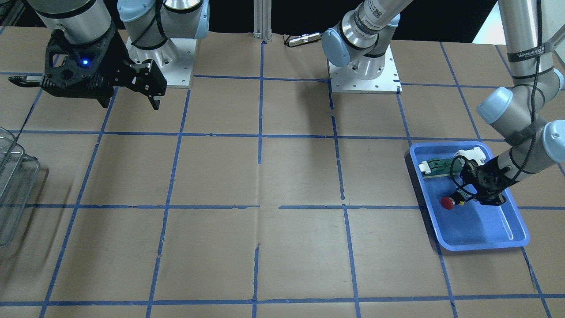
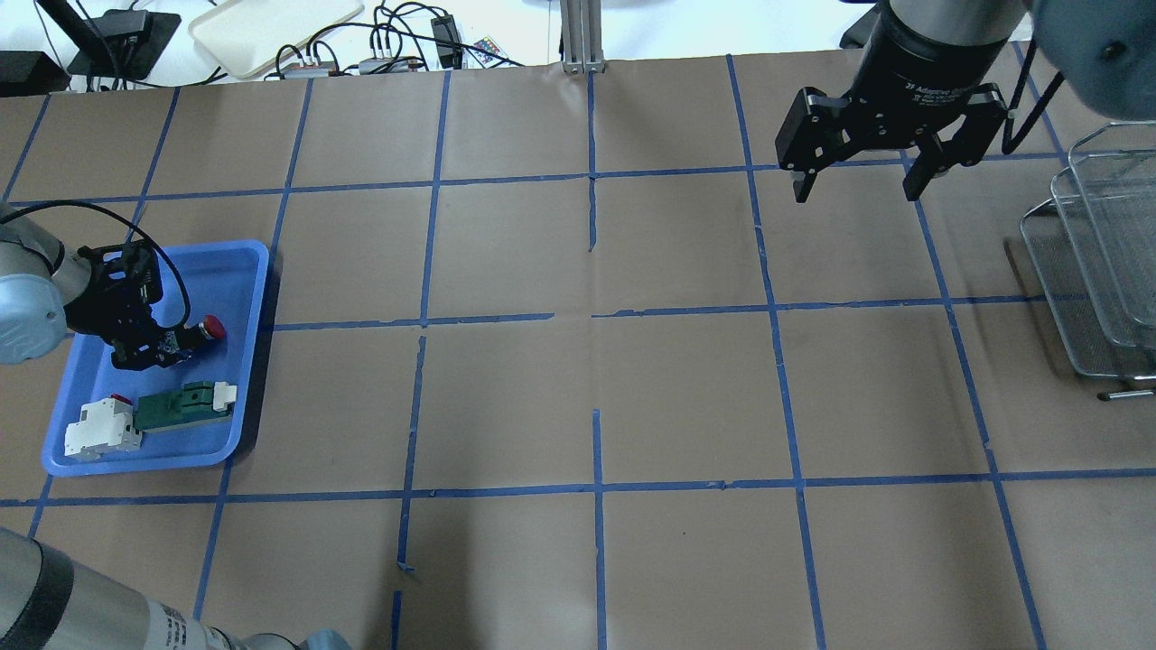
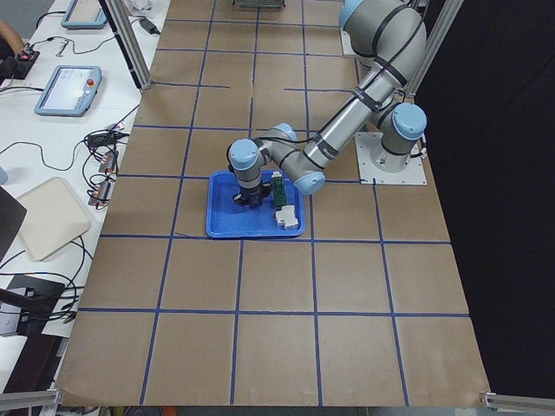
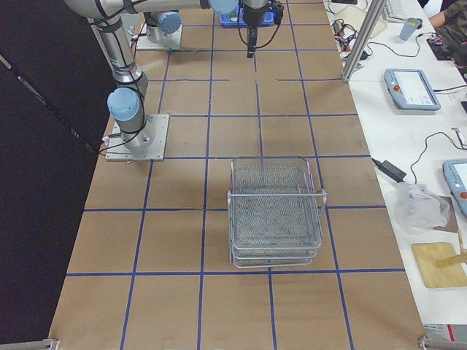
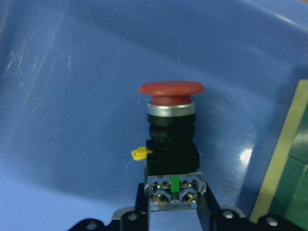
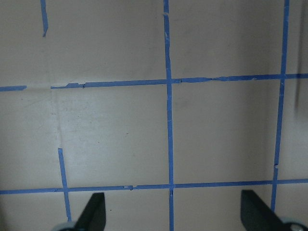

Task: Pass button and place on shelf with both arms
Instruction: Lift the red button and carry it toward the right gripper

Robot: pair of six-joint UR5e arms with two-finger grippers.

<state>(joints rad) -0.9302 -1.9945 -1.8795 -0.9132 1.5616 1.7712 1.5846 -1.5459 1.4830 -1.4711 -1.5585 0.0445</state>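
Note:
The button has a red mushroom head, a black body and a yellow and green end block. It lies level inside the blue tray. My left gripper is shut on the button's end block; one finger presses each side. The overhead view shows the red head sticking out of the left gripper. In the front view the button sits at the left gripper. My right gripper hangs open and empty above the table, near the wire shelf.
A green-and-white flat part and a white block lie in the tray beside the button. The shelf stands at the table's right end. Cables and a cream tray lie beyond the far edge.

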